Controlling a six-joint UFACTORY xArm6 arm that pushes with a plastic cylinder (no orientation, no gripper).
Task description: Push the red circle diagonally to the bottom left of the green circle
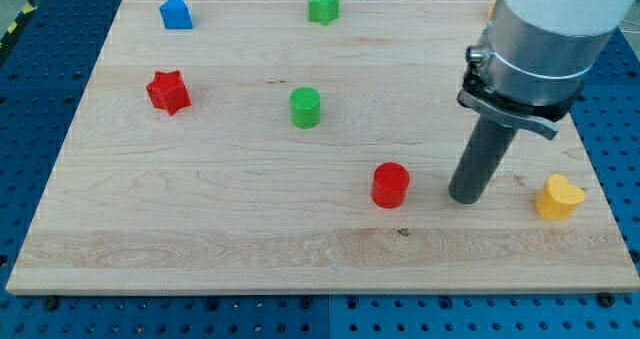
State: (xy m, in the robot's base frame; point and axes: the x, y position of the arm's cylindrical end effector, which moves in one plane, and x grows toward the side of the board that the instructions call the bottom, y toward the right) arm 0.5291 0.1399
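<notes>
The red circle [390,185] is a short red cylinder on the wooden board, right of centre and toward the view's bottom. The green circle [305,107] is a green cylinder up and to the left of it, near the board's middle. My tip [466,195] rests on the board just right of the red circle, with a small gap between them. The rod rises from the tip up to the arm's grey body at the view's top right.
A red star [168,91] lies at the left. A blue block [176,13] is at the top left. A green star [323,5] is at the top centre. A yellow heart-like block [558,197] lies right of my tip. The wooden board [200,229] sits on a blue perforated surface.
</notes>
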